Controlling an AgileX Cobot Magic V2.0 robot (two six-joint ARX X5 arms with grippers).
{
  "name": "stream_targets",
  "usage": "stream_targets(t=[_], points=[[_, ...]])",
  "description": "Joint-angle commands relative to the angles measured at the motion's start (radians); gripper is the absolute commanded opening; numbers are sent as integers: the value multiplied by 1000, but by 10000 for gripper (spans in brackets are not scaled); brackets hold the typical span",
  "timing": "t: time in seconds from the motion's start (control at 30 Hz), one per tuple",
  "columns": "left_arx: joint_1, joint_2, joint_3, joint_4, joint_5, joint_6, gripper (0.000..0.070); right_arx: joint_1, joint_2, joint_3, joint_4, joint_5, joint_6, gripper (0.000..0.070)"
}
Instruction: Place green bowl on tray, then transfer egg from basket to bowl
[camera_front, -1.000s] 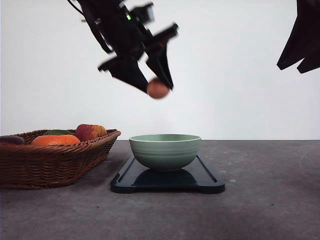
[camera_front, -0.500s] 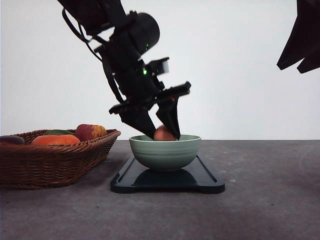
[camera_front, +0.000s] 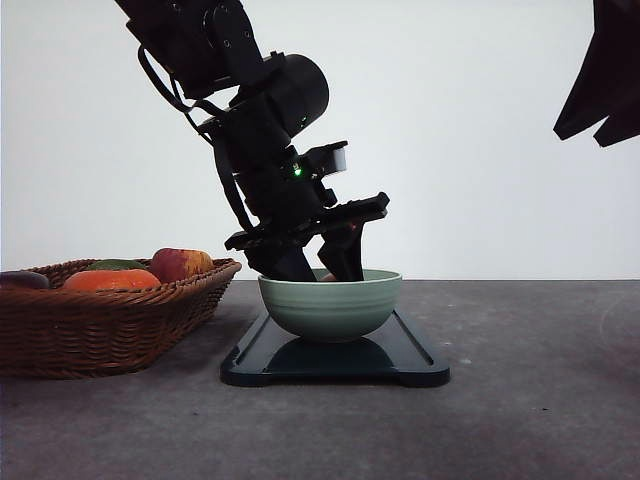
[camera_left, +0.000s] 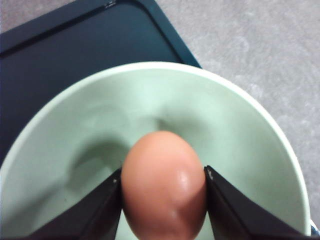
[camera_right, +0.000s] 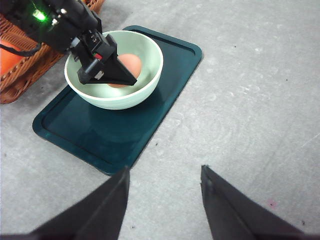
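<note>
The left tool (camera_left: 162, 200) was clamped on the egg (camera_left: 164, 186), held low inside the green bowl (camera_left: 235, 130) for a gentle release; the right tool (camera_right: 165, 200) hung apart

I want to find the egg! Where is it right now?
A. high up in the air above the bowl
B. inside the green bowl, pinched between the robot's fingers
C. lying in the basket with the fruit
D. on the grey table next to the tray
B. The left wrist view shows the egg held by the left gripper down inside the green bowl, which sits on the tray.
</note>
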Motion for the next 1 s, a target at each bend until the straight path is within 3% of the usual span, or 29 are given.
stream_targets(t=[0.0, 0.27, 0.67, 0.83, 0.97], points=[[-14, 20, 24, 18, -1, 7, 348, 6, 6, 3, 6, 0, -8, 277], [-23, 18, 31, -4, -1, 2, 352, 6, 6, 3, 5, 0, -7, 277], [20, -42, 296, -395, -16, 26, 350, 6, 6, 3, -20, 1, -8, 277], [24, -155, 259, -388, -8, 75, 350, 6, 6, 3, -19, 1, -8, 277], [24, -275, 128, -323, -8, 78, 350, 5, 6, 3, -19, 1, -8, 277]])
